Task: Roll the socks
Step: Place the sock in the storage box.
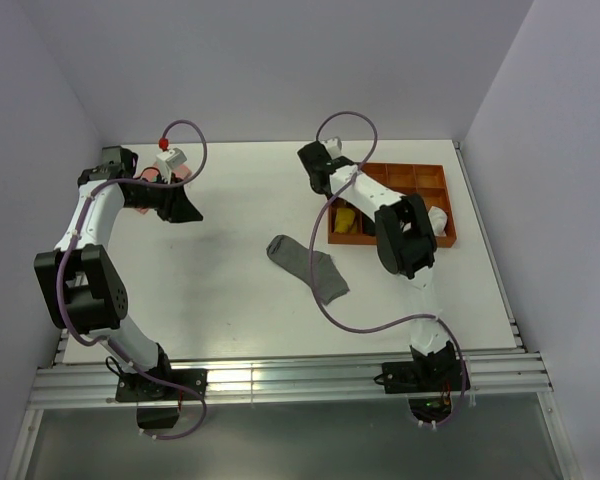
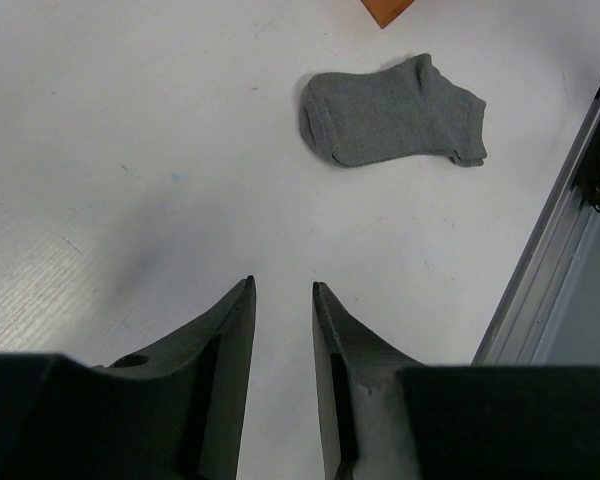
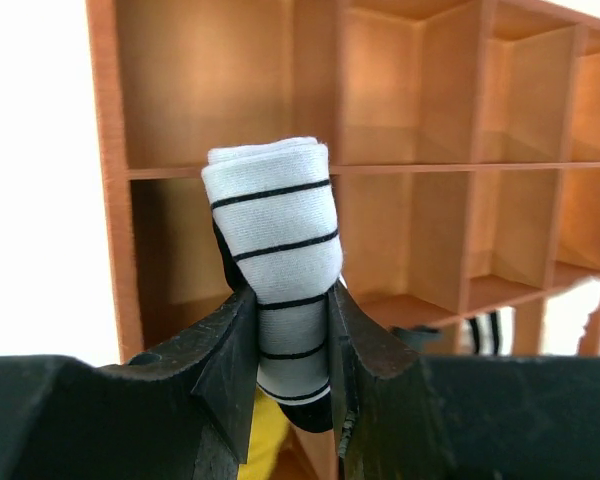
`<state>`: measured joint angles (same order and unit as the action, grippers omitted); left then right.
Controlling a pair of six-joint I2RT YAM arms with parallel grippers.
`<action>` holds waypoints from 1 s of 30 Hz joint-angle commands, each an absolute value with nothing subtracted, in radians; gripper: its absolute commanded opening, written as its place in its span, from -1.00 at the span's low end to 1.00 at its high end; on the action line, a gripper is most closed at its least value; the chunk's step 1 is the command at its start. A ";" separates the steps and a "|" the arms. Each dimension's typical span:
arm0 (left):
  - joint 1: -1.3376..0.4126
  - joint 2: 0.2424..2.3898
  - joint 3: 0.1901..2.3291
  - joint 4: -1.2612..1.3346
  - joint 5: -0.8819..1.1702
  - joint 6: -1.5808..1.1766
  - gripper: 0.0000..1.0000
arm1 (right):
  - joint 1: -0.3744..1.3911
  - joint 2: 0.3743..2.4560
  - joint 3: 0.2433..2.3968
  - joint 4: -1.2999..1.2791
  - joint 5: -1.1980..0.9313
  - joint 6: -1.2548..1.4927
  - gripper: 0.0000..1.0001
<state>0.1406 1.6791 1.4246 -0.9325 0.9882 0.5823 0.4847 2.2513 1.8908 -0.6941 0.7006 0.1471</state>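
The grey sock (image 1: 308, 265) lies flat in the middle of the table, and the left wrist view has the grey sock (image 2: 390, 112) ahead and to the right. My left gripper (image 1: 185, 210) hovers at the back left, well apart from it. This left gripper (image 2: 282, 283) is open, with only bare table between its fingers. The white sock with thin black stripes (image 3: 275, 230) is rolled into a bundle. My right gripper (image 3: 292, 290) is shut on it and holds it upright over the orange tray (image 3: 105, 150). From above, the right gripper (image 1: 332, 203) sits at the tray's left end.
The orange tray (image 1: 450, 200) has several compartments. A yellow bundle (image 1: 347, 220) lies in its left part, and the same yellow bundle (image 3: 265, 440) shows under the held roll. White fabric (image 1: 438, 222) rests at the tray's right end. An aluminium rail (image 2: 550, 270) runs along the table's near edge.
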 commanded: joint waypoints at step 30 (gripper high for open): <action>0.140 1.655 1.430 -0.940 0.979 0.555 -0.29 | 0.365 2.318 1.925 -0.778 0.195 0.268 -0.57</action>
<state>0.1406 1.6791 1.4193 -0.9451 0.9802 0.5777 0.3683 2.3215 1.9461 -0.7441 0.2470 0.2398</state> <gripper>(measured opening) 0.354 0.350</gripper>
